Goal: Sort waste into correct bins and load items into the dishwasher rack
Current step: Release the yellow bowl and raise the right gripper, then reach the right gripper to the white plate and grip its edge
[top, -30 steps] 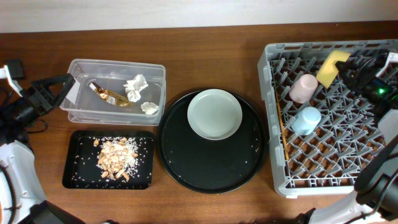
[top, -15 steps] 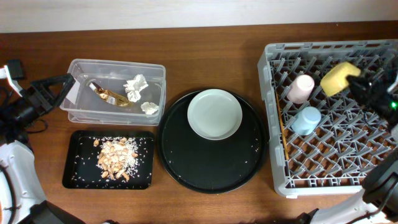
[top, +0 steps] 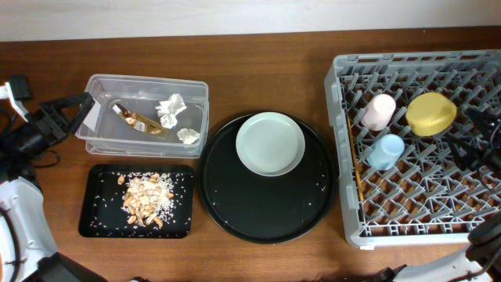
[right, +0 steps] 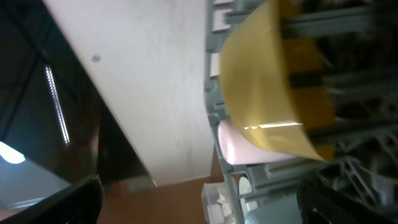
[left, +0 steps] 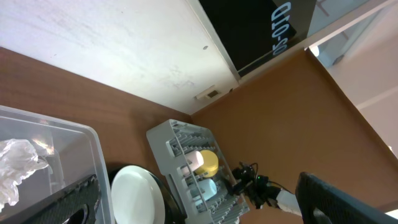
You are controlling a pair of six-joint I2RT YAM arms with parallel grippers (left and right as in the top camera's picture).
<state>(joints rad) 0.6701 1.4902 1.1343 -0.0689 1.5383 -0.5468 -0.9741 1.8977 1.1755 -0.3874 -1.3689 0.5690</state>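
The right pincer point(right: 198, 198) is spread wide and holds nothing. It hovers over the large grey plastic grid rack point(top: 344, 227), just beside the yellow bowl point(top: 431, 113). The bowl rests dome-up on the upright pegs, near the small pink cup point(top: 380, 110) but apart from it. The small blue cup point(top: 385, 151) lies just below the pink one.

Your nearest risk is the retreat. A finger sits close to the bowl's rim, so a sideways pull could clip it. The bowl looks only loosely seated, and it could then tip off its pegs or roll into the pink cup. A finger could also snag on a peg.

The left pincer point(left: 199, 198) is spread and empty, beside the clear rectangular plastic tub point(top: 94, 86). The tub holds white tissue balls point(top: 171, 108) and a crinkled gold-brown wrapper point(top: 139, 121). Beige food scraps point(top: 145, 199) lie in the shallow black rectangular tray point(top: 94, 223).

The pale green-white round plate point(top: 270, 143) lies flat on the large round black tray point(top: 266, 223), not yet loaded. Judging by its thin rim, a shallow pinch may slip and skid it across the tray. Carrying it low into the rack could knock both cups.
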